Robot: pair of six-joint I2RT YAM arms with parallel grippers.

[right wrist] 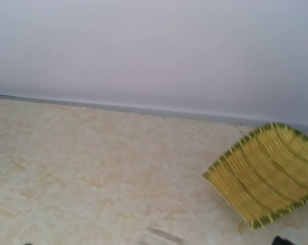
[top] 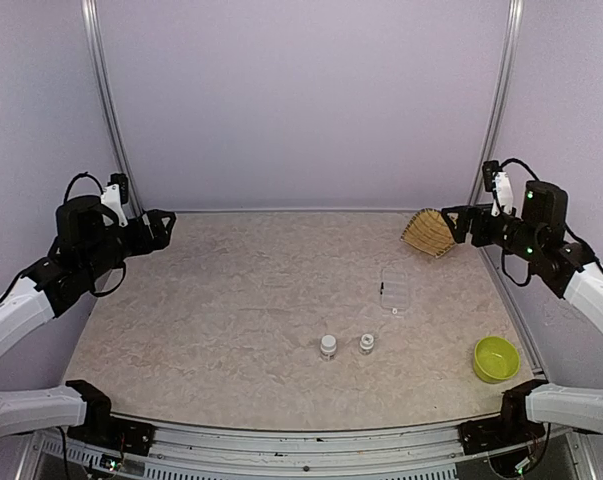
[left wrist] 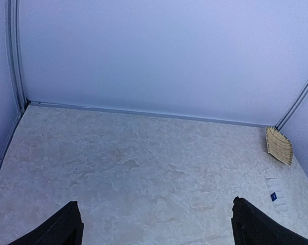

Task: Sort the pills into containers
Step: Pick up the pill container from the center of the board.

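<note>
The containers are one flat clear compartment box (top: pixel 396 287) lying right of the table's middle; it shows faintly in the left wrist view (left wrist: pixel 276 195), and its edge shows in the right wrist view (right wrist: pixel 159 238). No loose pills can be made out. Two small white-capped bottles (top: pixel 328 347) (top: pixel 367 344) stand nearer the front. My left gripper (top: pixel 161 228) hovers at the back left, its dark fingers (left wrist: pixel 67 227) spread wide, empty. My right gripper (top: pixel 456 222) hangs at the back right beside the straw basket, open, only its fingertips (right wrist: pixel 281 240) showing.
A woven straw basket (top: pixel 428 232) (right wrist: pixel 266 176) (left wrist: pixel 279 145) leans at the back right corner. A lime-green bowl (top: pixel 495 358) sits at the front right. Walls with metal rails enclose the table on three sides.
</note>
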